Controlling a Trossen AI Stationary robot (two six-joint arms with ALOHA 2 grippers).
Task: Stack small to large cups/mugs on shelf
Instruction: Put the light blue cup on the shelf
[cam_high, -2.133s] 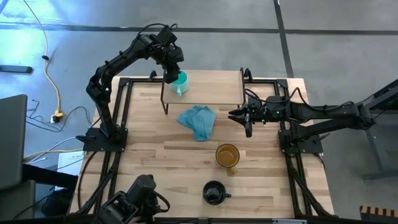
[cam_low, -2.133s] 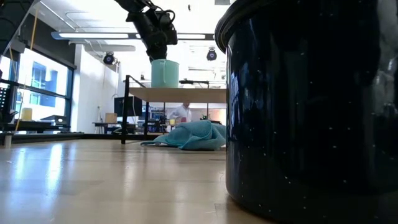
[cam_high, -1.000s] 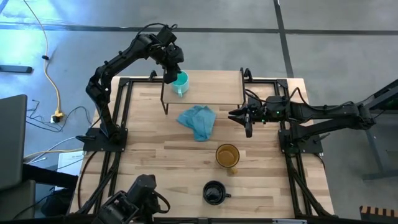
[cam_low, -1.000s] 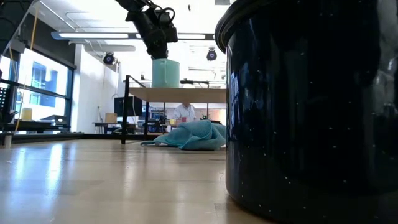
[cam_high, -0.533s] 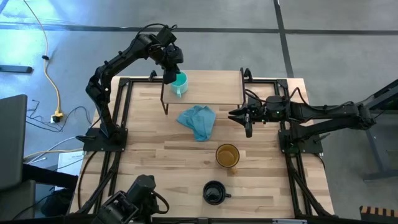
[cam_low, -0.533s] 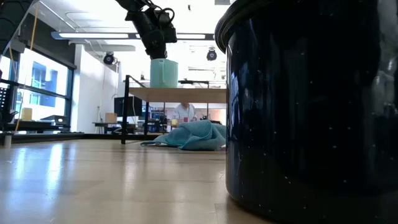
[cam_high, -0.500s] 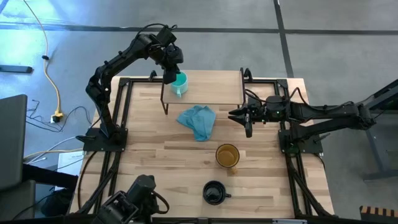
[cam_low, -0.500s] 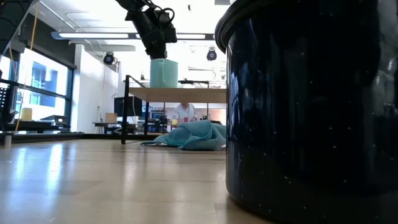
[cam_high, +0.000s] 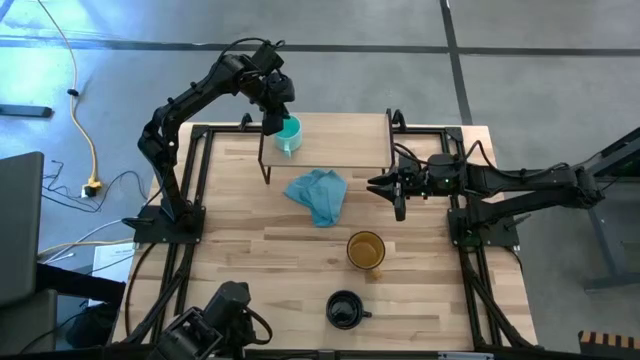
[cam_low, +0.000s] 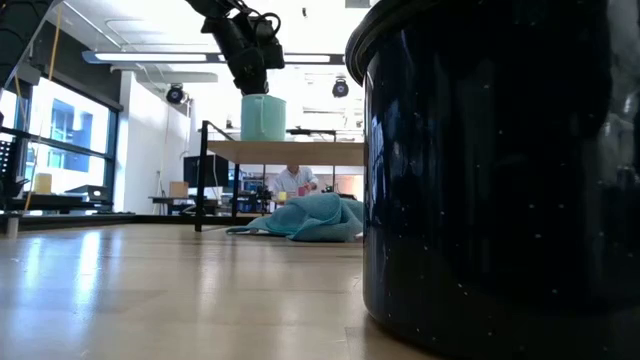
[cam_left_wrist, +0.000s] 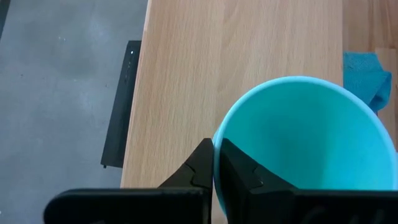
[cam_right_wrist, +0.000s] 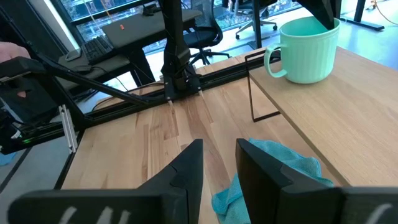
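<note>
The small teal mug (cam_high: 289, 133) stands upright on the left end of the light-wood shelf (cam_high: 340, 140), with its base on the board (cam_right_wrist: 348, 112). My left gripper (cam_high: 272, 122) reaches it from above and is shut on its rim. The amber mug (cam_high: 366, 249) and the black mug (cam_high: 344, 310) stand on the tabletop toward the near edge. The black mug fills the right of the low view (cam_low: 500, 170). My right gripper (cam_high: 383, 188) hovers open by the shelf's right near corner, touching nothing. My left gripper (cam_left_wrist: 217, 168) pinches the teal mug's rim (cam_left_wrist: 219, 134) on its left side, one finger (cam_left_wrist: 202, 163) outside the wall and the other inside. The fingers come from above, pointing down. The mug (cam_low: 263, 118) stays upright with its base on the shelf (cam_low: 300, 151).
A crumpled blue-teal cloth (cam_high: 318, 194) lies on the tabletop just in front of the shelf, between it and the amber mug. The rest of the shelf board to the right of the teal mug is bare. A person shows far off in the room behind the table.
</note>
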